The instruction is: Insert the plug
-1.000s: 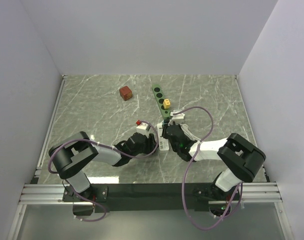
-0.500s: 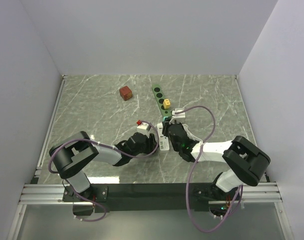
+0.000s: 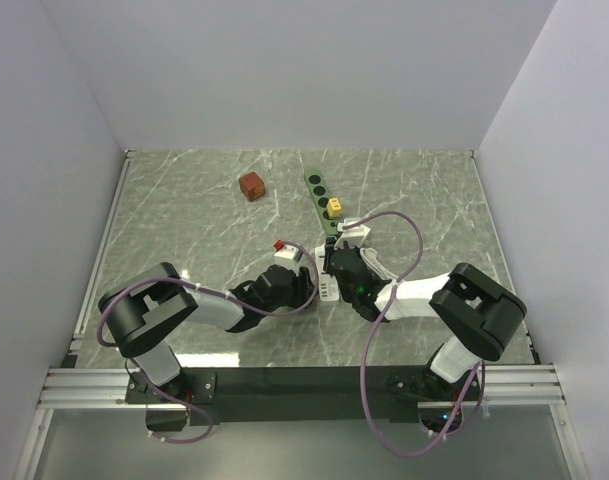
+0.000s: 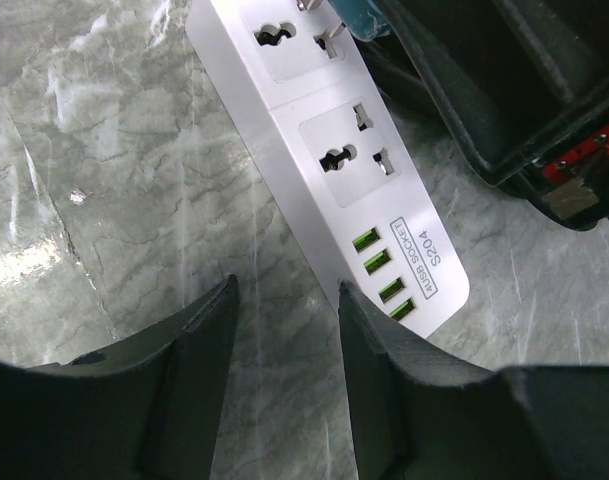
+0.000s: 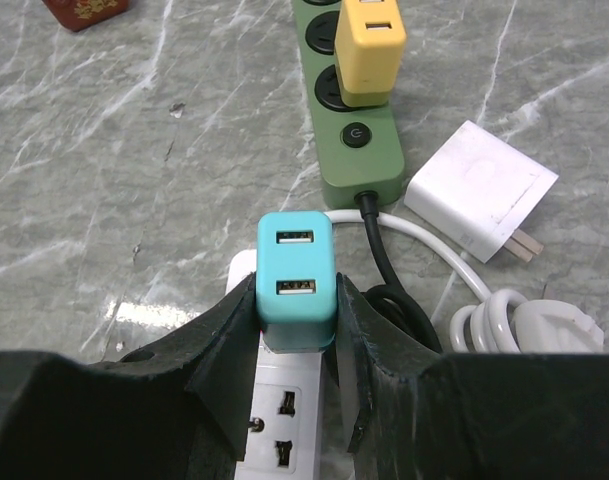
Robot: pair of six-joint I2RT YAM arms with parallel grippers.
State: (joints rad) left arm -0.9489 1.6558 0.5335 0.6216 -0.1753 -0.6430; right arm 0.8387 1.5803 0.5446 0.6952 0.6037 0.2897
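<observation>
My right gripper (image 5: 295, 298) is shut on a teal two-port USB plug (image 5: 296, 270), holding it upright over the far end of the white power strip (image 5: 282, 425). In the left wrist view the plug (image 4: 364, 14) shows at the top edge, its metal prongs right at the strip's far socket. How deep they sit I cannot tell. The strip (image 4: 324, 130) lies flat on the marble. My left gripper (image 4: 287, 290) is open beside the strip's USB end, its right finger (image 4: 384, 350) against the strip's long edge. Nothing is between its fingers.
A green power strip (image 5: 359, 150) with a yellow adapter (image 5: 372, 45) plugged in lies just beyond, its black cord running under my right fingers. A white charger (image 5: 481, 190) and a coiled white cable (image 5: 524, 325) lie at the right. A red-brown cube (image 3: 251, 185) sits farther back.
The right arm's elbow swung out to the right and came back; its gripper stays at the strip with the teal plug. The left arm has not moved.
</observation>
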